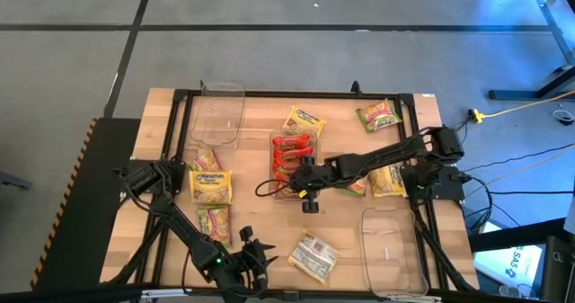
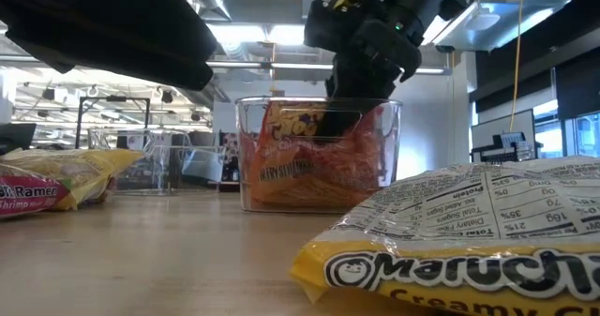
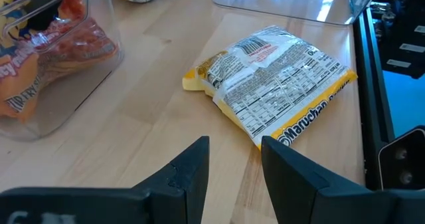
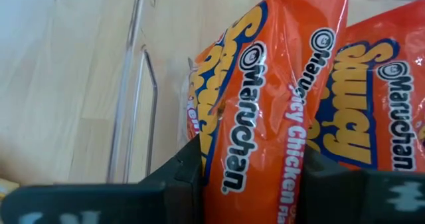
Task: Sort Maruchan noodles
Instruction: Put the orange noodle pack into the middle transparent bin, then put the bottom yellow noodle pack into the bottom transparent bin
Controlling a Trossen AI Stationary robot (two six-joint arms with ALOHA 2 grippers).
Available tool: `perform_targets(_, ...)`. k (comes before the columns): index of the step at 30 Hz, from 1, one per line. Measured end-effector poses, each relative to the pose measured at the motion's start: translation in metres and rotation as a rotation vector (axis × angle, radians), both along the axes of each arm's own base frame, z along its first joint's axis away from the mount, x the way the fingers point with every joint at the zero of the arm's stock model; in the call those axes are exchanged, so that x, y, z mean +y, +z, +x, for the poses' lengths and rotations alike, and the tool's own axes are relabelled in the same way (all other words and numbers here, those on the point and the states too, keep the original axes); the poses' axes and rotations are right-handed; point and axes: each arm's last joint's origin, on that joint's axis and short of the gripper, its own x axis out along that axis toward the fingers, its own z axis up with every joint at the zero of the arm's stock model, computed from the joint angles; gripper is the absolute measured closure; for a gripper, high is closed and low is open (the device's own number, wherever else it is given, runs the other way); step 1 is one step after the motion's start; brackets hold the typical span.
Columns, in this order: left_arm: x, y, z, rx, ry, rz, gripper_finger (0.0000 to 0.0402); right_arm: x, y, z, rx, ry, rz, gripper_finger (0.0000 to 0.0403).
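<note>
The right pincer [image 4: 252, 177] has its two dark fingers squeezed on an orange-red packet [image 4: 265, 104] of Maruchan noodles. The packet stands up on its edge between them. In the high view this right pincer [image 1: 305, 179] sits in the middle of the frame, over the clear middle tray [image 1: 275, 188] that holds the red packets [image 1: 293, 147]. The packet in the grip looks like it is at the tray or partly down in it, next to another orange-red one just beside it.

The left pincer [image 3: 234, 164] is at the bottom of the high view. Its fingers stand a little apart and hold nothing. It points at a yellow packet [image 3: 272, 84] that lies flat on the table [image 1: 260, 222], label side down.

More packets lie around the table. Some yellow ones [image 1: 210, 184] are on the left, one yellow [image 1: 304, 119] and one green [image 1: 378, 115] are near the top, and one more yellow [image 1: 389, 181] is on the right. Two empty clear trays sit at the upper left [image 1: 220, 112] and the lower right [image 1: 389, 249].

I think these packets are light and crinkly. The plastic skin is slick, so it could slip. The noodle block inside is stiff but it can crack if squeezed hard. The best place to pinch is across the middle of the block, not the thin floppy ends
</note>
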Motion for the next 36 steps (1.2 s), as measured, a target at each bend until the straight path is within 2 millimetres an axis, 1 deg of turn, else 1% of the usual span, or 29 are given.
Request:
perform_targets(4, 0.0, 0.0, 0.0, 0.0, 0.0, 0.0, 0.0271, 0.0, 0.0, 0.001, -0.011, -0.001, 0.001, 0.0292)
perform_targets(6, 0.0, 0.0, 0.0, 0.0, 0.0, 0.0, 0.0271, 0.0, 0.0, 0.001, -0.011, -0.004, 0.0, 0.0282)
perform_targets(8, 0.0, 0.0, 0.0, 0.0, 0.0, 0.0, 0.0271, 0.0, -0.001, 0.001, -0.006, -0.017, 0.006, 0.0263)
perform_targets(14, 0.0, 0.0, 0.0, 0.0, 0.0, 0.0, 0.0271, 0.0, 0.0, 0.0, -0.009, -0.023, 0.012, 0.0189)
perform_targets(18, 0.0, 0.0, 0.0, 0.0, 0.0, 0.0, 0.0271, 0.001, 0.007, -0.008, 0.017, 0.007, 0.057, 0.0162)
perform_targets(20, 0.0, 0.0, 0.0, 0.0, 0.0, 0.0, 0.0271, 0.002, 0.022, -0.014, -0.005, 0.007, 0.088, 0.0155)
perform_targets(23, 0.0, 0.0, 0.0, 0.0, -0.001, 0.0, 0.0271, 0.004, 0.053, -0.033, -0.033, -0.003, 0.102, 0.0153)
perform_targets(26, 0.0, 0.0, 0.001, -0.001, 0.001, -0.002, 0.0271, 0.01, 0.081, -0.056, -0.057, -0.019, 0.116, 0.0156)
perform_targets(28, 0.001, 0.0, 0.002, -0.005, 0.004, -0.007, 0.0271, 0.016, 0.103, -0.074, -0.101, -0.022, 0.157, 0.0157)
perform_targets(30, 0.002, 0.001, 0.005, -0.018, 0.011, -0.022, 0.0271, 0.025, 0.119, -0.092, -0.117, -0.02, 0.211, 0.0157)
perform_targets(33, 0.005, 0.005, 0.013, -0.049, 0.015, -0.046, 0.0271, 0.046, 0.131, -0.114, -0.117, 0.005, 0.262, 0.0157)
perform_targets(36, 0.01, 0.009, 0.026, -0.058, -0.043, -0.069, 0.0271, 0.075, 0.132, -0.13, -0.126, 0.042, 0.264, 0.0158)
